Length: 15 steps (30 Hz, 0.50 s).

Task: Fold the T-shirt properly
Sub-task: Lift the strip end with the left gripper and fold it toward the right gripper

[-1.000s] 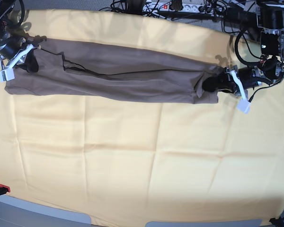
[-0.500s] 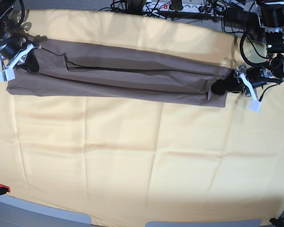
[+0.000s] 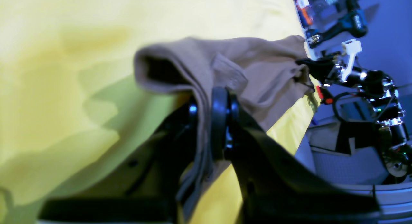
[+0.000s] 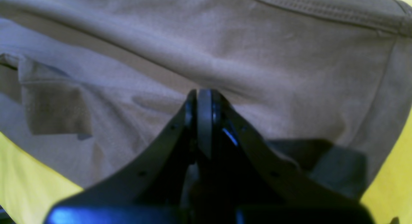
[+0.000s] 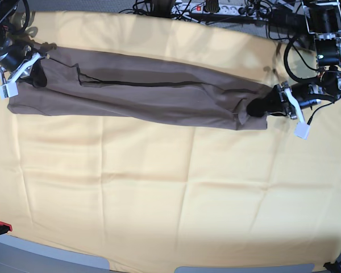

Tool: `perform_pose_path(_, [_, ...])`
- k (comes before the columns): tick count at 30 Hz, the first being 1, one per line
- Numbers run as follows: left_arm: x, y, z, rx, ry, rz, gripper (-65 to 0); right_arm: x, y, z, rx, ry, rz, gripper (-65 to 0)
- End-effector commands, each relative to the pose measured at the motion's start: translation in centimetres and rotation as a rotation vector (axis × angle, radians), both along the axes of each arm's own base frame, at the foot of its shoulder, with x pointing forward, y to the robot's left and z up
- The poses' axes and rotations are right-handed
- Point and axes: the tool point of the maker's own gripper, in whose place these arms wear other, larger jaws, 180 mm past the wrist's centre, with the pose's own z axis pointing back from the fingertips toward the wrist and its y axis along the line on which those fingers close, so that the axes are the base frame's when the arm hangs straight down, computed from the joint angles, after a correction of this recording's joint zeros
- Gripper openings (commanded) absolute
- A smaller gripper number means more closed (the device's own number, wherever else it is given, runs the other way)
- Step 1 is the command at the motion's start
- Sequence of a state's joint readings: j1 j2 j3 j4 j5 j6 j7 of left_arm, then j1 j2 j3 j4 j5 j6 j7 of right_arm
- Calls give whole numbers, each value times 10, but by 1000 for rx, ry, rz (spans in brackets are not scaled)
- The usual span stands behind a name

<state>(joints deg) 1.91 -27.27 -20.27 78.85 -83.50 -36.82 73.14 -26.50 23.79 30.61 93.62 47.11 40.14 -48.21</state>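
Observation:
The taupe T-shirt (image 5: 148,94) hangs as a long narrow band over the far part of the yellow cloth. At the band's left end, my right gripper (image 5: 37,71) is shut on the fabric. In the right wrist view the T-shirt (image 4: 225,50) fills the frame, and the right gripper (image 4: 201,121) pinches it with no gap. My left gripper (image 5: 257,107) holds the band's right end. In the left wrist view, the left gripper (image 3: 206,121) is shut on a bunched fold of T-shirt (image 3: 257,66) held well above the cloth.
A large pale yellow cloth (image 5: 170,193) covers the table. Cables and a power strip (image 5: 216,8) run along the far edge. A small red object (image 5: 3,227) sits at the near left corner. The table's front edge (image 5: 57,259) shows at the bottom.
My left gripper pulled the shirt's end out to the right, then came back left a little, slackening that end. The right gripper stayed where it was.

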Motion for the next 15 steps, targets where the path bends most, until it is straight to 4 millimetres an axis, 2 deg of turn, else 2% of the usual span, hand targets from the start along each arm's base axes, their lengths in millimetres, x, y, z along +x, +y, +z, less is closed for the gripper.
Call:
perform_pose_path(1, [7, -3, 18, -10, -59, -13, -650, 0, -5, 2, -28, 11, 11, -650])
perform_pose_path(9, [-3, -51, 43, -67, -163, -90, -650, -1, -5, 2, -31, 13, 12, -650])
perform_pose_path(15, [-24, -102, 38, -167, -138, -172, -650, -1, -5, 2, -32, 14, 12, -650])
